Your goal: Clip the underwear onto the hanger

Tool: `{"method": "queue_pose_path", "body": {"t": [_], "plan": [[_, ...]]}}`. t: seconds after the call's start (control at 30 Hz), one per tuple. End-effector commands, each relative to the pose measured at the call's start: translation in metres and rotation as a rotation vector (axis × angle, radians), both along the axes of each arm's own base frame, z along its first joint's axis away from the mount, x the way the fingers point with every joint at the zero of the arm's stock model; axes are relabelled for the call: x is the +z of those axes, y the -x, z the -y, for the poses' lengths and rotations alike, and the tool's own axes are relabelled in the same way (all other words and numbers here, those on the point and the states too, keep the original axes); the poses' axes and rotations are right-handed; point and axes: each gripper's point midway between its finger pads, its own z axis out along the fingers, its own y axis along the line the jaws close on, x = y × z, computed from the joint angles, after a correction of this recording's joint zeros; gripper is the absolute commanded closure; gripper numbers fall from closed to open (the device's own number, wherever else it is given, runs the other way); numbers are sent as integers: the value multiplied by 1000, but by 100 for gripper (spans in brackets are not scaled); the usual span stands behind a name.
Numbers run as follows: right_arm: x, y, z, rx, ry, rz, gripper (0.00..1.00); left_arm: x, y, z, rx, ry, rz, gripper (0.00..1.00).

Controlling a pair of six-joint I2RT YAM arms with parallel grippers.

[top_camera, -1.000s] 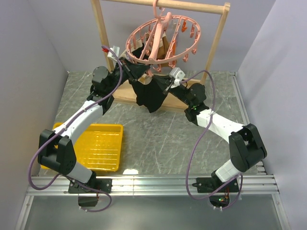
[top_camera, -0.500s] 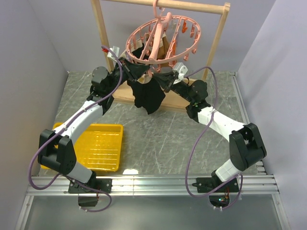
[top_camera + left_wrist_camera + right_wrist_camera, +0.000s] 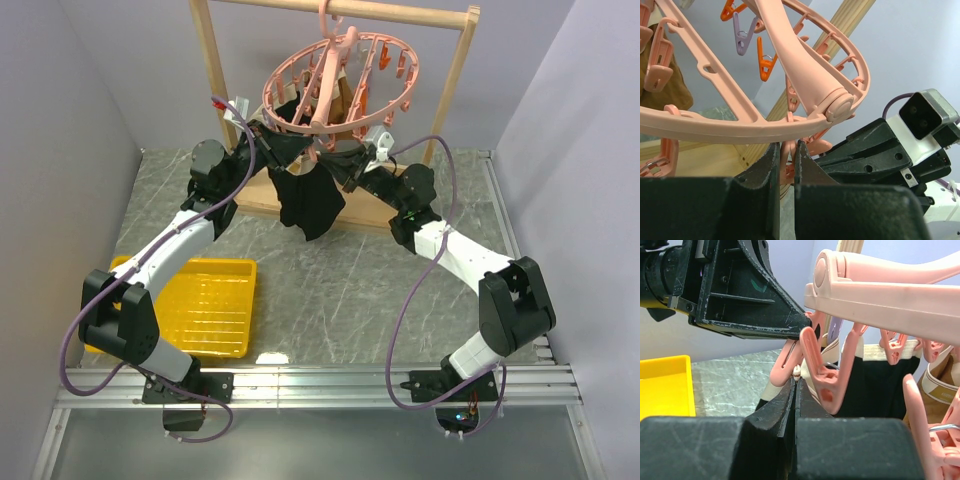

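The top view shows the underwear [image 3: 310, 205] dangling under the hanger [image 3: 322, 85]. The wrist views show the left gripper [image 3: 787, 146] pinching a peg [image 3: 788, 169] and the right gripper [image 3: 795, 381] closed tight.

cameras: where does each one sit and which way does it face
Top external: above and behind the bases, facing down and forward at the hanger and the underwear below it; both arms show whole.
Left wrist: faces about level past its own fingers, shut on a peg, at the hanger's ring.
Right wrist: faces level past its own fingers toward the pegs.
Shared: each wrist view shows the other arm's fingers.
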Motion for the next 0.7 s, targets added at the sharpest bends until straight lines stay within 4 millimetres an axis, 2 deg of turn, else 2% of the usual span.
{"method": "queue_pose_path", "body": {"t": [0.0, 0.3, 0.53, 0.63, 0.67], "plan": [[46, 10, 1, 32, -62, 98, 100, -29, 7, 9, -66, -57, -58, 93], [47, 7, 1, 22, -53, 104, 100, -25, 3, 9, -56, -53, -57, 68], [48, 6, 3, 10, -54, 106, 100, -22, 3, 7, -47, -47, -53, 59], [50, 4, 4, 3, -57, 107, 100, -19, 5, 5, -42, -39, -47, 50], [49, 3, 5, -1, -57, 104, 100, -18, 5, 5, -40, -36, -44, 44]]}}
